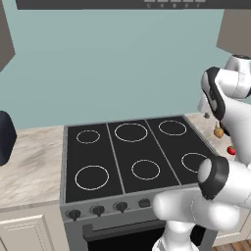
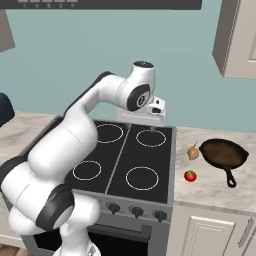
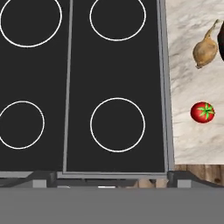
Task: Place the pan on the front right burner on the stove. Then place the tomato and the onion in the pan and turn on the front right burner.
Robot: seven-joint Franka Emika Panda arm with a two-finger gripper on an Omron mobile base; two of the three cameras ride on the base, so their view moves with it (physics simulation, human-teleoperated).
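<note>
The pan (image 2: 222,152) lies on the counter right of the stove (image 2: 120,160), its handle toward the front. Between pan and stove sit the onion (image 2: 193,152) and, nearer the front, the tomato (image 2: 190,175). My gripper (image 2: 148,122) hangs open and empty above the stove's front right area, pointing down. In the hand view the front right burner (image 3: 117,124) is bare, with the tomato (image 3: 202,112) and onion (image 3: 204,50) on the counter to its right, and my gripper (image 3: 111,181) has its fingertips wide apart. The left base view shows the burner (image 1: 195,162), onion (image 1: 218,131) and tomato (image 1: 231,150).
A row of dark knobs (image 2: 137,212) lines the stove's steel front. A dark rounded object (image 1: 4,137) stands on the left counter. A wall cabinet (image 2: 237,40) hangs above the right counter (image 2: 215,187). My own arm blocks the right counter in the left base view.
</note>
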